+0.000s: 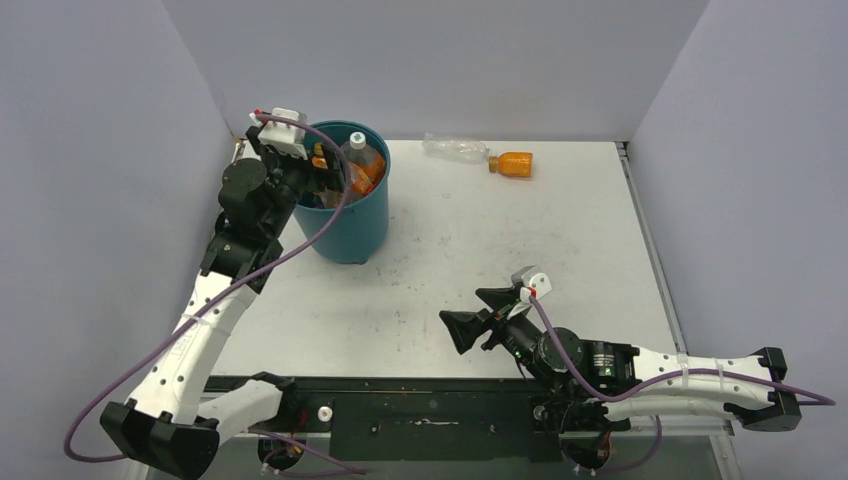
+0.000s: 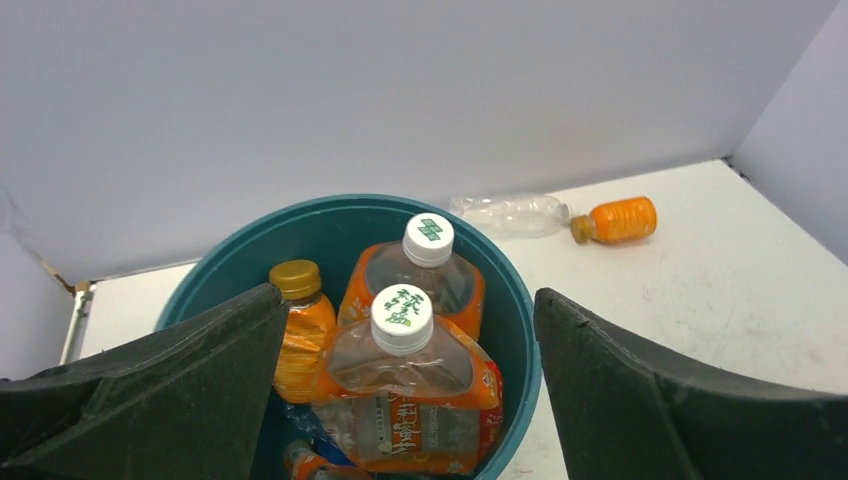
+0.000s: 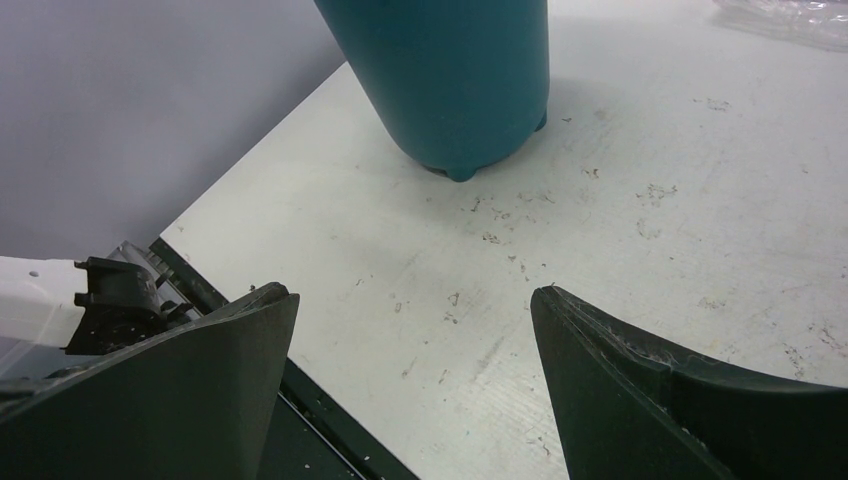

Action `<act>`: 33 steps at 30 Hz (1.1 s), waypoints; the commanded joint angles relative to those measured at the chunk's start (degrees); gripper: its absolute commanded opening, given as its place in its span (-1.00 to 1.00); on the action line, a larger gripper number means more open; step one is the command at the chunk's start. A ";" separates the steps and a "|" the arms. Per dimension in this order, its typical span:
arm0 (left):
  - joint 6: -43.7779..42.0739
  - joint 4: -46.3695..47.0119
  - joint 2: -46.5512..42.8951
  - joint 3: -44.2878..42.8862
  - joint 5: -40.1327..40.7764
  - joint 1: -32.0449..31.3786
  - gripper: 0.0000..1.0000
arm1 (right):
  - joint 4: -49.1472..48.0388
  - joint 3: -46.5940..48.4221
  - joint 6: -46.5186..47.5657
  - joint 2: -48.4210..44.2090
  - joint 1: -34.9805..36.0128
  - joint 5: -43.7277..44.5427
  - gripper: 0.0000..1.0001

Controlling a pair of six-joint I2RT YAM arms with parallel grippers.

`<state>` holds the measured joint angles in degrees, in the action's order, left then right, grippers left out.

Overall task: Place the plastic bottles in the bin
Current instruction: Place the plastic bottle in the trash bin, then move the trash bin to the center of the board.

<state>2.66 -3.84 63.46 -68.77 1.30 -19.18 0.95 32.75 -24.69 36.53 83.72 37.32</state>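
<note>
White worktop, grey walls. Clear bottle and orange bottle lie end to end by the back wall, axes left-right. They sit far beyond the right claw, which is spread and empty. Left claw is spread over the bin.

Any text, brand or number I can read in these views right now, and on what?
Front bottle's white cap: green characters, too blurred to read.
Its orange label: dark characters, too blurred to quote.
Rear bottle's white cap: green diamond mark, no legible letters.
Nothing else carries readable text.
</note>
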 commanded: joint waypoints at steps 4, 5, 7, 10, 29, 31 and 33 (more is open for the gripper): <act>3.01 1.37 -7.03 1.37 12.94 -0.20 0.86 | -1.39 0.67 0.76 -1.06 0.28 1.68 0.79; 4.04 -0.25 -7.76 2.03 15.98 0.15 0.88 | -1.58 0.51 0.70 -1.23 0.33 1.77 0.79; 6.71 -4.41 -8.25 2.65 20.91 1.63 0.91 | -2.30 -0.06 0.62 -1.26 0.31 1.82 0.79; 12.10 -10.70 -7.42 3.01 22.60 5.47 0.92 | -4.29 -0.84 1.04 -0.72 0.27 1.62 0.79; 20.95 -7.86 5.87 3.16 12.64 14.44 0.45 | -14.89 0.67 -5.94 11.89 -16.73 -13.01 0.79; 20.90 -7.91 7.12 2.76 12.82 15.07 0.33 | -15.84 1.22 -6.48 13.85 -18.28 -15.34 0.79; 20.75 -8.17 8.33 2.00 12.39 15.30 0.19 | -16.54 1.93 -6.66 15.93 -18.65 -16.29 0.79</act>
<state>23.27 -14.28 70.15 -64.73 14.11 -4.89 -10.59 32.75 -28.56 49.58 66.17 28.34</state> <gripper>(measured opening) 0.647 0.897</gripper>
